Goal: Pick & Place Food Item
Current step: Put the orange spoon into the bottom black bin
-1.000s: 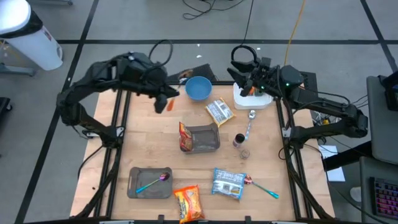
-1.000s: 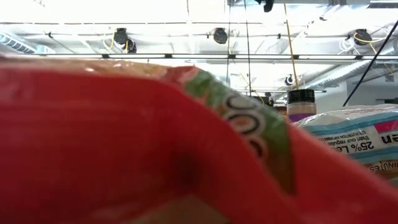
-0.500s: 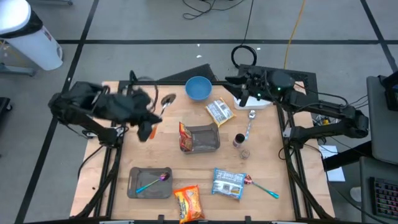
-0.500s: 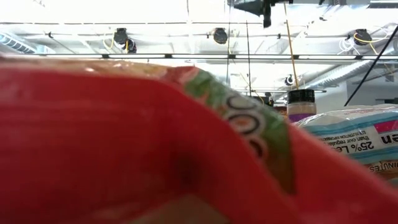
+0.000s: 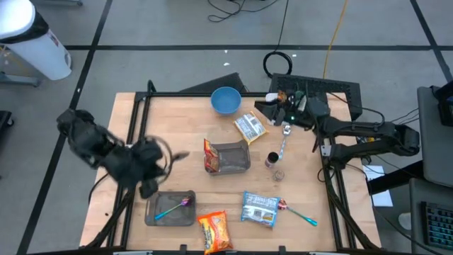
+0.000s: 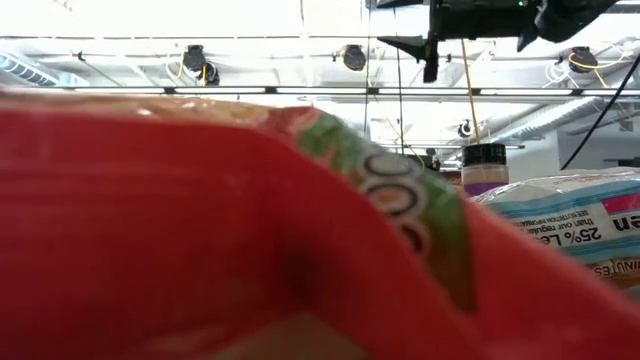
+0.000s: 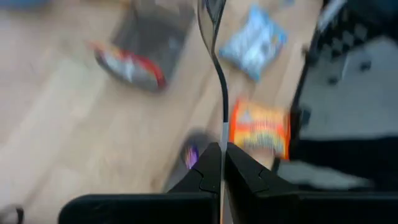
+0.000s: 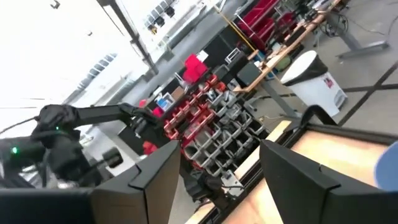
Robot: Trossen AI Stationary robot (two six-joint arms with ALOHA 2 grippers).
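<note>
My left gripper (image 5: pixel 163 158) is over the table's near left part, shut on a metal spoon (image 5: pixel 177 155); its own wrist view shows the spoon (image 7: pixel 219 74) running out ahead of the fingertips (image 7: pixel 222 149). My right gripper (image 5: pixel 260 101) hangs open and empty (image 8: pixel 221 155) near the far right, beside the blue bowl (image 5: pixel 226 100). Food packets lie on the table: a red one (image 5: pixel 211 156) in the centre grey tray (image 5: pixel 237 159), a silver one (image 5: pixel 250 126), a blue one (image 5: pixel 259 209) and an orange one (image 5: pixel 214 230). My left gripper pinches the spoon's handle at its free end (image 7: pixel 222 134) between its two fingers. The spoon runs on along the fingers, its bowl (image 7: pixel 214 9) at the far end, pointing toward the table's right. It is lifted clear of the table.
A second grey tray (image 5: pixel 159 216) at the near left holds a blue-handled spoon (image 5: pixel 173 207). Another metal spoon (image 5: pixel 283 140), a spice jar (image 5: pixel 272 159) and a small coloured spoon (image 5: pixel 297 212) lie on the right. The low view is blocked by the orange packet (image 6: pixel 200 230).
My left gripper has swung from the far edge beside the blue bowl toward the table's near left, carrying the spoon clear of the table. My right arm has come lower and reached a little toward the left, over the far right corner.
</note>
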